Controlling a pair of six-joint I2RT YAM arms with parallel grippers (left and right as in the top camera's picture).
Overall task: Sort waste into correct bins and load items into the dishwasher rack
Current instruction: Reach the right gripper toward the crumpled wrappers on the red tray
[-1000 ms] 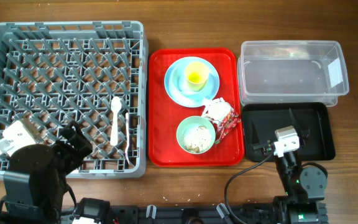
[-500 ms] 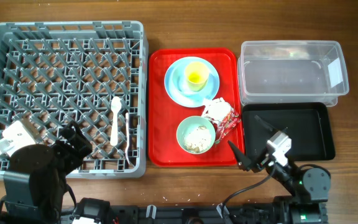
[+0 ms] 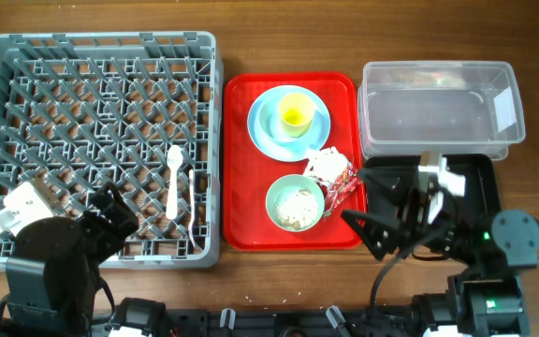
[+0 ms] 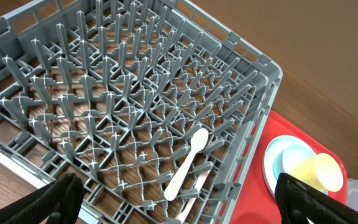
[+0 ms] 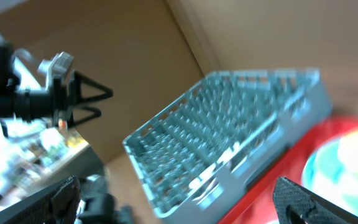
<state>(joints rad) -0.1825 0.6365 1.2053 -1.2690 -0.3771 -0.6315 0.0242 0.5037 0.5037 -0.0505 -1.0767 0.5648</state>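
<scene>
The grey dishwasher rack [image 3: 101, 39] stands at the left with the white spoon [image 3: 173, 178] and fork [image 3: 192, 204] lying in it. On the red tray [image 3: 241, 187] sit the light blue plate [image 3: 268, 126] with the yellow cup [image 3: 295, 112] on it, the blue-green bowl [image 3: 295, 203] holding beige scraps, and the crumpled wrapper [image 3: 330, 173]. My right gripper [image 3: 371, 204] is open and empty, just right of the wrapper and bowl, at the black tray's [image 3: 485, 173] left end. My left gripper [image 3: 112, 217] is open and empty over the rack's front.
The clear tub [image 3: 438, 65] stands behind the black tray. The left wrist view shows the rack [image 4: 135, 93], spoon [image 4: 185, 165], plate [image 4: 281, 162] and cup [image 4: 322, 174]. The right wrist view is blurred and shows the rack [image 5: 229, 124] and the red tray [image 5: 303, 174].
My right arm has risen and swung left over the black tray to its left end, its open jaws now facing the red tray. The left arm has not moved.
</scene>
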